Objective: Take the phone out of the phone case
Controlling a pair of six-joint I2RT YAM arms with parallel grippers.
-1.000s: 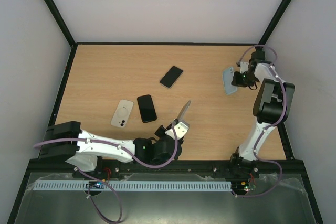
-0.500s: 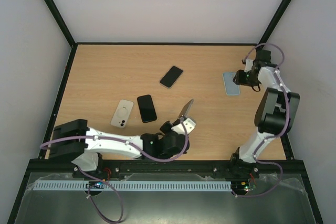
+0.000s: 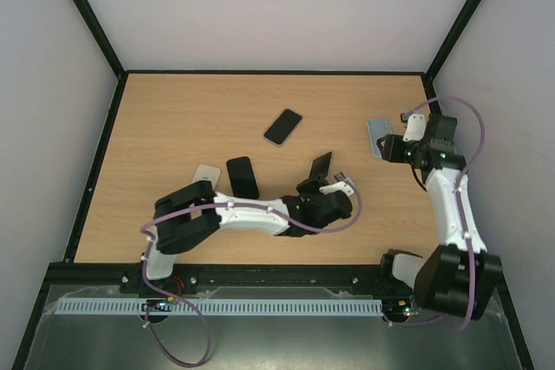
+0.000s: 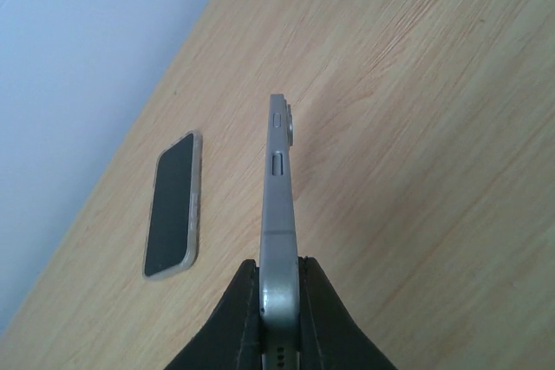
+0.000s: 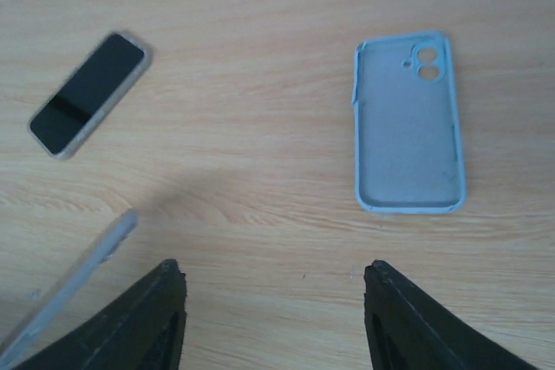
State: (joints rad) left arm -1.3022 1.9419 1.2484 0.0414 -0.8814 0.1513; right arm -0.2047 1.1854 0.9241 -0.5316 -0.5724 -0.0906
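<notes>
My left gripper [image 3: 323,183] [image 4: 279,271] is shut on the bottom end of a grey phone [image 3: 321,165] [image 4: 277,197], holding it on edge above the middle of the table. The same phone shows as a blurred strip at the lower left of the right wrist view [image 5: 74,288]. The empty light-blue phone case [image 3: 379,137] [image 5: 408,127] lies flat, inside up, at the right of the table. My right gripper [image 3: 393,150] [image 5: 273,279] hovers open just in front of the case, with nothing between its fingers.
A dark-screened phone in a clear case [image 3: 283,126] [image 4: 171,205] [image 5: 87,93] lies at centre back. A black phone [image 3: 243,178] and a white case [image 3: 204,172], partly under the left arm, lie at the left. Black frame rails edge the table.
The right gripper has opened and let go of the blue case, which now lies flat, and the arm has drawn back. The left arm has carried the phone to the right.
</notes>
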